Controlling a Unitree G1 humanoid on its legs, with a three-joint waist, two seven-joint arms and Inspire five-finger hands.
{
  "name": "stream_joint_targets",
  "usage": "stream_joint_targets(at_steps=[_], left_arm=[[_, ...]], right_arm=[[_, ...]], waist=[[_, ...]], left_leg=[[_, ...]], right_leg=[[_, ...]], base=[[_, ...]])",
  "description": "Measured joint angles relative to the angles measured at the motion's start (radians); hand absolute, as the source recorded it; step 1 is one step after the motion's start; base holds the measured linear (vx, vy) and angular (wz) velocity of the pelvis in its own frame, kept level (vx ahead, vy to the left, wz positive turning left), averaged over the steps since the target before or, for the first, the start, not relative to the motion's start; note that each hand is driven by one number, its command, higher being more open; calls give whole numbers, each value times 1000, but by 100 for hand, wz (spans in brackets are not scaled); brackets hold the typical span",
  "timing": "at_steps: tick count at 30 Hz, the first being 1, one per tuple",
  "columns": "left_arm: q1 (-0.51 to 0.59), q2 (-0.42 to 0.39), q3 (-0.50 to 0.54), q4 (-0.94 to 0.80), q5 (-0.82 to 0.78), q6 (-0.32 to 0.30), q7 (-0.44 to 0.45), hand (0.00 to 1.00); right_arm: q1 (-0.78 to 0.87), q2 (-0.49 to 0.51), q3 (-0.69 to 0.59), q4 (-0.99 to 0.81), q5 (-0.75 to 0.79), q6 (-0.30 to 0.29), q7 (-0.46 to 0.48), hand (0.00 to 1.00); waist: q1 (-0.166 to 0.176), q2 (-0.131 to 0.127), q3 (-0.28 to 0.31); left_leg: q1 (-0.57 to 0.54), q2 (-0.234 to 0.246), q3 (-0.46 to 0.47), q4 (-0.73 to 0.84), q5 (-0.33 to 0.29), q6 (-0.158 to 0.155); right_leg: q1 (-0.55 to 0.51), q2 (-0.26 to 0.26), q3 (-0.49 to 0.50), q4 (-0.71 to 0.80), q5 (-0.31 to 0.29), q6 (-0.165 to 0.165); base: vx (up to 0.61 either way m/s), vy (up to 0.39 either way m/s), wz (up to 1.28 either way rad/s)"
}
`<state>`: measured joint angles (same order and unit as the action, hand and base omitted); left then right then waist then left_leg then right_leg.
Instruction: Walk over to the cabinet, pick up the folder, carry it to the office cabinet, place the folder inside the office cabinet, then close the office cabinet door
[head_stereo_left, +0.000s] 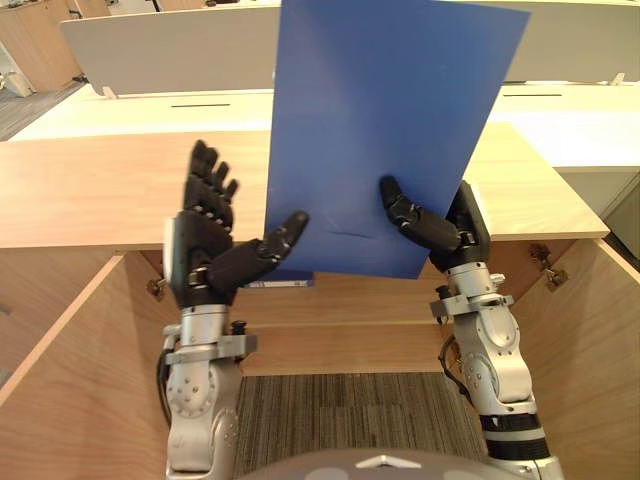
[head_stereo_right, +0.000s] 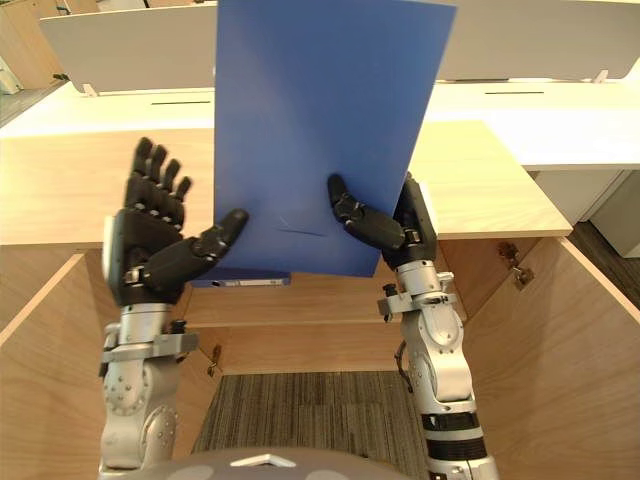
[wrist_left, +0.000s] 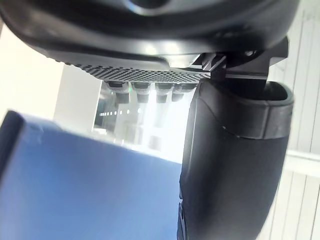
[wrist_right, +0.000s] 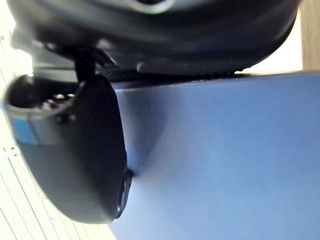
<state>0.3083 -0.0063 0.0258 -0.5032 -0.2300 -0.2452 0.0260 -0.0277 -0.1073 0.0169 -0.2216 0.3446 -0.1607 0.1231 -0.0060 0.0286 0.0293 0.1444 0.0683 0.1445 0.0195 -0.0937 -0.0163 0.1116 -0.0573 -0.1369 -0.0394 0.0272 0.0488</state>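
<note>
A large blue folder (head_stereo_left: 390, 120) stands upright in the air above the wooden cabinet top (head_stereo_left: 90, 190). My right hand (head_stereo_left: 432, 228) pinches its lower right part, thumb pressed on the front face and fingers behind the sheet. In the right wrist view the thumb (wrist_right: 75, 160) lies flat on the blue folder (wrist_right: 225, 160). My left hand (head_stereo_left: 205, 250) is open at the folder's lower left corner, fingers straight up and apart from it, thumb tip in front of the sheet near its left edge. The left wrist view shows the folder (wrist_left: 75, 190) beside that thumb (wrist_left: 235, 165).
The cabinet below stands open, with wooden door panels swung out at the left (head_stereo_left: 60, 380) and right (head_stereo_left: 600, 340). A blue item (head_stereo_left: 275, 281) sits just under the cabinet top. White desks (head_stereo_left: 570, 130) with a partition lie behind. Grey carpet (head_stereo_left: 350, 410) covers the floor.
</note>
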Motion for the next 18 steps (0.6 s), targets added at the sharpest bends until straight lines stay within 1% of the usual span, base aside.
stream_joint_targets(at_steps=[4, 6, 10, 12, 15, 18], left_arm=[[36, -26, 63, -1, 0, -8, 29, 100], [57, -54, 100, -1, 4, -9, 54, 100], [114, -74, 161, 1, 10, -9, 99, 100], [133, -80, 189, 9, 12, -9, 107, 100], [154, -88, 200, 42, 47, -9, 121, 100], [174, -97, 217, 112, 89, -8, 137, 100]], right_arm=[[2, 17, -19, -31, -2, 0, -14, 0], [3, 34, -33, -52, -2, 0, -15, 0], [28, 40, -42, -100, -3, -6, -19, 0], [48, 44, -45, -109, -4, -10, -19, 0], [68, 56, -61, -109, -26, -11, -19, 0], [83, 61, -74, -109, -33, -11, -20, 0]], waist=[[0, 0, 0], [2, 0, 0], [2, -2, 1], [2, -4, 3], [6, -8, 2], [11, -11, 3]], left_leg=[[-6, -1, -14, -1, 3, 0], [-7, -1, -21, -5, 8, -1], [-5, 1, -29, -19, 17, -5], [-3, 1, -41, -19, 17, -5], [-2, 1, -52, -25, 19, -8], [-2, 1, -60, -32, 23, -8]], right_leg=[[0, -1, -13, 0, -2, 0], [0, -2, -21, 0, -3, -1], [1, -2, -29, 0, -7, -2], [8, -3, -39, 0, -12, -2], [10, -5, -51, 7, -22, -1], [10, -5, -60, 9, -27, -1]], base=[[-21, -2, 10], [-25, -5, 10], [-21, -1, 7], [-15, -5, 14], [-16, -6, 14], [3, -1, 8]])
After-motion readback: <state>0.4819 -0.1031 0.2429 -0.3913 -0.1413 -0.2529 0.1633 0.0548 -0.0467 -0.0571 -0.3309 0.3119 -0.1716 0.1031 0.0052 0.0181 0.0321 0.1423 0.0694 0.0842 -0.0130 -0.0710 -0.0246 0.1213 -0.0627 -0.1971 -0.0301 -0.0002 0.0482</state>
